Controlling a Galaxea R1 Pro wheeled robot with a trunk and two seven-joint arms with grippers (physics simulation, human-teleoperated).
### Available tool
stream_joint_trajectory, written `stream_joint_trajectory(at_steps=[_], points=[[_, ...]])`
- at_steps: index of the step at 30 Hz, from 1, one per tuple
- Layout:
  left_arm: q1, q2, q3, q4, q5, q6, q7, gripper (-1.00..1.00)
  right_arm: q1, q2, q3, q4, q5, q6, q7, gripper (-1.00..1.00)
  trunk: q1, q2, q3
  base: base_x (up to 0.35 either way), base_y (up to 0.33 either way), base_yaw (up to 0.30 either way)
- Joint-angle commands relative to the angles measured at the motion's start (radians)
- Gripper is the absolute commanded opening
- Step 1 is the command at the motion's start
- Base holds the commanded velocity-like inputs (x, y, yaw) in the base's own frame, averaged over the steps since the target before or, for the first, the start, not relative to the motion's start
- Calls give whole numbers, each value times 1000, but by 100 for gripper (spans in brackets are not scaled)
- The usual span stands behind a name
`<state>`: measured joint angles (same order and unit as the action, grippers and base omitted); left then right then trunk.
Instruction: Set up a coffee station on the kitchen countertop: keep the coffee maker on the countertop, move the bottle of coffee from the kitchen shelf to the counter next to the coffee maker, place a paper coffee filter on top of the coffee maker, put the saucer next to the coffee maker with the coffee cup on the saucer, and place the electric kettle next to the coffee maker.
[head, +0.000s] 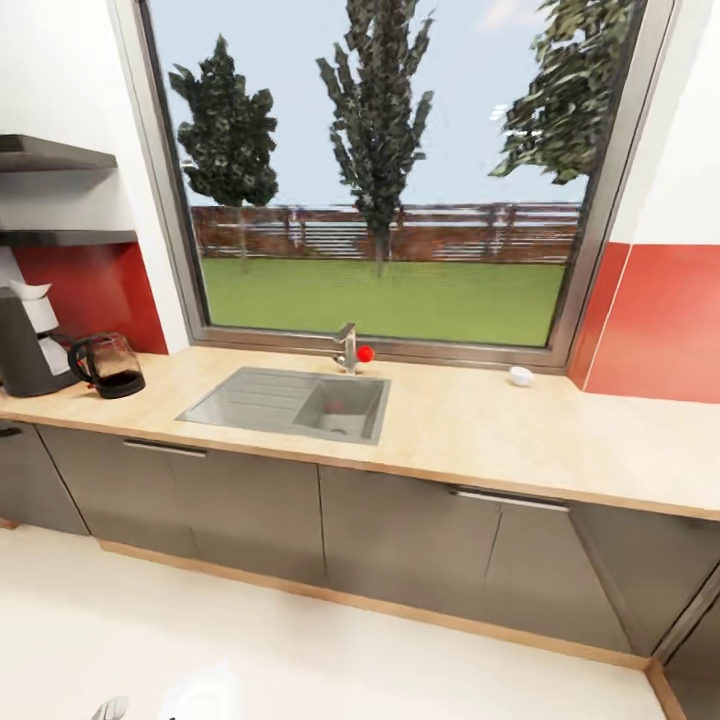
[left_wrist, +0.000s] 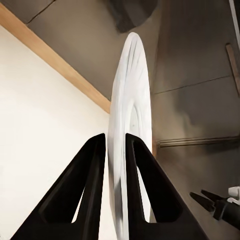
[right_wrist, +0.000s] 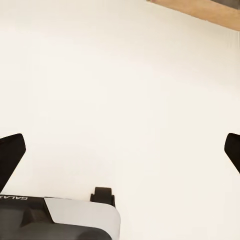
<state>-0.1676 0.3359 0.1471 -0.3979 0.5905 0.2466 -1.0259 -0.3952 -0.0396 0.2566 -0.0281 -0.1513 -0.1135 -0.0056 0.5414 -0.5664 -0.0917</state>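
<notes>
A white saucer (left_wrist: 131, 90) stands edge-on between the black fingers of my left gripper (left_wrist: 116, 140), which is shut on it. My right gripper (right_wrist: 122, 150) is open over pale floor, its fingertips spread wide. The dark-grey coffee maker (head: 25, 355) stands at the far left of the wood-grain countertop (head: 480, 430), with the white paper coffee filter (head: 30, 292) on top. The glass electric kettle (head: 110, 365) sits right beside it. The small white coffee cup (head: 520, 376) rests at the back right, by the window frame. The bottle of coffee is out of view.
A steel sink (head: 295, 400) with a tap (head: 347, 348) is set into the counter's middle. Dark slab shelves (head: 55, 155) hang above the maker. Dark cabinet fronts (head: 400, 530) run below the counter, with pale floor (head: 300, 660) in front.
</notes>
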Motion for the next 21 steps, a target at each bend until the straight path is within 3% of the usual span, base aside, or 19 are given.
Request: stream_joint_trajectory(at_steps=[1, 21], points=[[-1, 0, 2, 1, 3, 8, -2, -100, -1, 0, 9, 0, -10, -3, -1, 100, 0, -1, -2, 152, 73, 280], [-1, 0, 2, 2, 5, 8, -5, -100, 0, 0, 9, 1, -8, -3, -1, 100, 0, -1, -13, 276, 173, 280]])
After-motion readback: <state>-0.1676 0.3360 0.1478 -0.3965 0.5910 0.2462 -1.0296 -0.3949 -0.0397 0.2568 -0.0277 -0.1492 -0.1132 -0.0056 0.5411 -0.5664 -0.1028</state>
